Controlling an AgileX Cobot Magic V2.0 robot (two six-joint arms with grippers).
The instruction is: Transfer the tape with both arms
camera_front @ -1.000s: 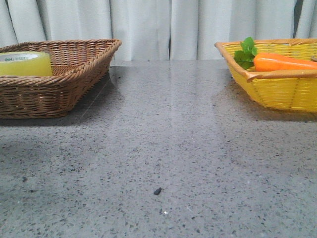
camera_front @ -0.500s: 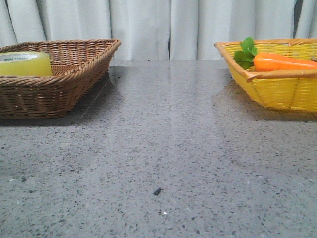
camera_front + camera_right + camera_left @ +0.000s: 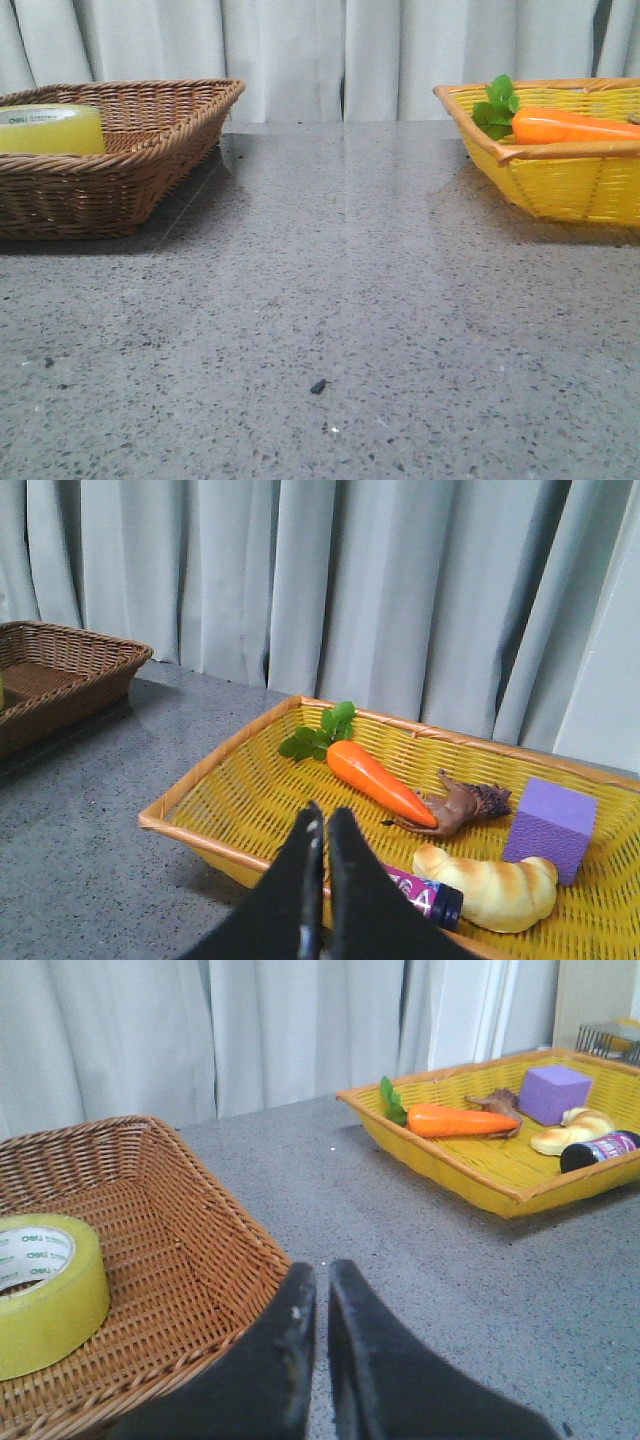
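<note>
The yellow tape roll (image 3: 50, 129) lies in the brown wicker basket (image 3: 150, 150) at the far left of the table; it also shows in the left wrist view (image 3: 45, 1290), flat on the basket floor. My left gripper (image 3: 322, 1272) is shut and empty, above the basket's near corner, to the right of the tape. My right gripper (image 3: 326, 820) is shut and empty, above the near rim of the yellow basket (image 3: 230, 780). Neither arm shows in the front view.
The yellow basket (image 3: 560, 180) at the far right holds a toy carrot (image 3: 375, 775), a purple block (image 3: 550, 825), a croissant (image 3: 485, 885), a brown toy (image 3: 460, 805) and a small bottle (image 3: 425, 895). Grey speckled tabletop (image 3: 330, 300) lies between the baskets. Curtains hang behind.
</note>
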